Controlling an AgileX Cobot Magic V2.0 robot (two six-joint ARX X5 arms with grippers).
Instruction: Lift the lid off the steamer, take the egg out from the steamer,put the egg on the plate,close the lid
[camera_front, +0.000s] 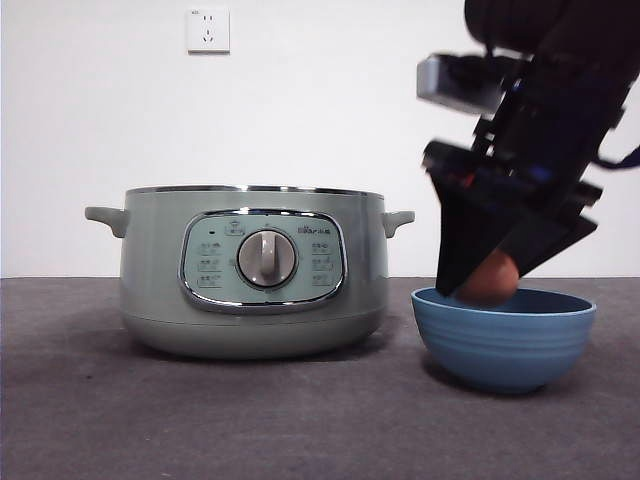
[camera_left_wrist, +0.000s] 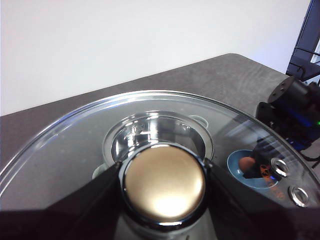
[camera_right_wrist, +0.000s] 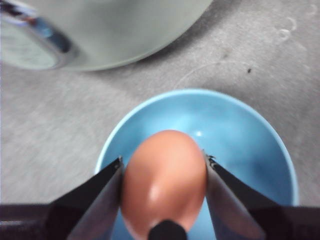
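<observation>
One pot (camera_front: 255, 272) stands on the table, with two side handles and one dial. One blue bowl (camera_front: 503, 338) sits at its three o'clock. One egg (camera_right_wrist: 164, 176) is in view, one glass lid (camera_left_wrist: 90, 130) with one knob, two grippers (camera_right_wrist: 164, 172) (camera_left_wrist: 164, 175), and one wall socket (camera_front: 208, 30).
</observation>
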